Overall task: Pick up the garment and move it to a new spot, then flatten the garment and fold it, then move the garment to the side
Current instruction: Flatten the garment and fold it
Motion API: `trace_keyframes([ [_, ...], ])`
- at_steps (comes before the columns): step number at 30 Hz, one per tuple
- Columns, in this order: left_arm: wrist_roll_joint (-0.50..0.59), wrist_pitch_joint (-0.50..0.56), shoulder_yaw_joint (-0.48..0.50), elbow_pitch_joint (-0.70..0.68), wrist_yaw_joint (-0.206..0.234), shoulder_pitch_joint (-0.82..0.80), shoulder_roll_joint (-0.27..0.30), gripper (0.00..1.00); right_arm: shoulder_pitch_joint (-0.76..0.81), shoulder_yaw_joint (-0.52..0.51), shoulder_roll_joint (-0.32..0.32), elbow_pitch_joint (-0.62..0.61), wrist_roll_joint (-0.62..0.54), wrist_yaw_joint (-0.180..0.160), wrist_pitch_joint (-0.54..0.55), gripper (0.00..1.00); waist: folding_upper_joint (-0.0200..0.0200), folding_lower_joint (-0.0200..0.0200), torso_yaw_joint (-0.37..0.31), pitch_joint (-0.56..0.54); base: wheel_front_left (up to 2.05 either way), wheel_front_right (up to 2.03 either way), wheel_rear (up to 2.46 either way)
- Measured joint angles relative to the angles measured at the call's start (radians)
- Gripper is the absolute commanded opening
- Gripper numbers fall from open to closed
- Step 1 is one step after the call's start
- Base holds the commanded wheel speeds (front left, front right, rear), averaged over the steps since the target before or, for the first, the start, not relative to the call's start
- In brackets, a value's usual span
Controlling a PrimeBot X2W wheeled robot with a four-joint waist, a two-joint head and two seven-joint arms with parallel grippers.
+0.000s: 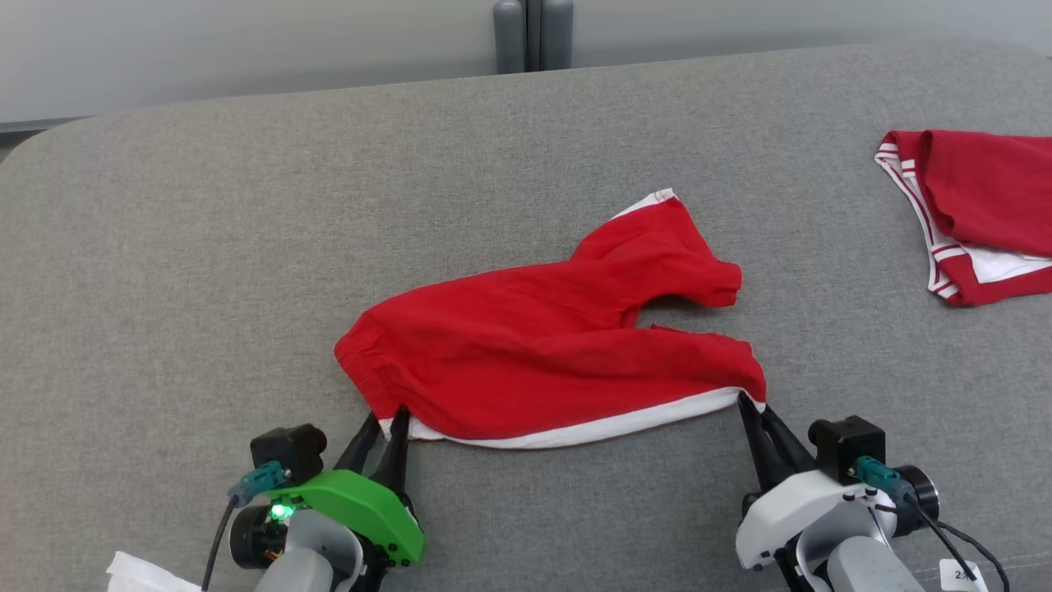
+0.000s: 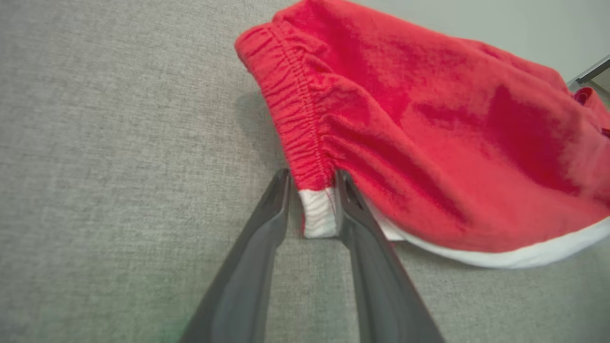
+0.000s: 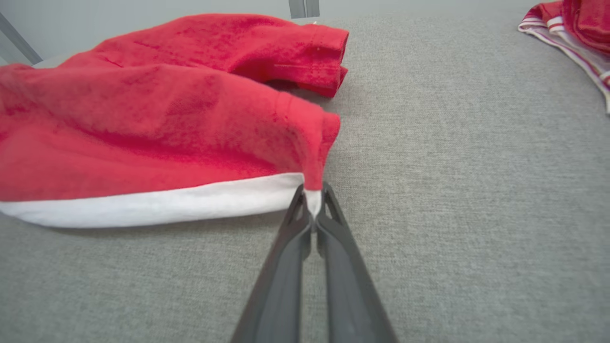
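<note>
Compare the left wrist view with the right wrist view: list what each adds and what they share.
Left wrist: the gathered waistband, with the left gripper open astride its white corner. Right wrist: the right gripper shut on the white hem corner at a leg end, and a second red garment in the top right corner. Shared: the red shorts with white trim, lying on the grey surface.
</note>
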Motion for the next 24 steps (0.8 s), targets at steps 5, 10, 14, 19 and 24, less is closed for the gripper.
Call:
trace_keyframes([
  [5, -0.026, 0.039, -0.059, -0.031, -0.004, 0.024, 0.021, 0.38, -0.004, -0.008, 0.000, 0.000, 0.000, 0.000, -0.004, 0.00, 0.0001, 0.0000, -0.002, 0.000, 0.00, 0.00, 0.00],
  [10, -0.058, 0.049, -0.097, -0.072, -0.004, 0.032, 0.041, 0.00, -0.005, -0.017, 0.000, -0.002, 0.000, 0.000, -0.007, 0.00, 0.0000, 0.0000, -0.005, -0.001, 0.00, 0.00, 0.00],
  [14, -0.058, 0.010, -0.100, -0.116, -0.004, 0.036, 0.061, 0.00, -0.006, -0.032, 0.001, -0.019, -0.003, 0.000, -0.015, 0.00, 0.0000, 0.0000, -0.006, -0.007, 0.00, 0.00, 0.00],
  [19, -0.052, -0.026, -0.098, -0.200, -0.004, 0.028, 0.092, 0.00, -0.015, -0.064, 0.001, -0.100, 0.015, 0.000, -0.027, 0.00, 0.0000, 0.0000, -0.006, -0.032, 0.00, 0.00, 0.00],
  [24, -0.039, -0.020, -0.092, -0.345, -0.002, 0.009, 0.129, 0.00, -0.026, -0.095, -0.007, -0.245, 0.021, 0.000, -0.030, 0.00, 0.0000, 0.0000, -0.006, -0.076, 0.00, 0.00, 0.00],
])
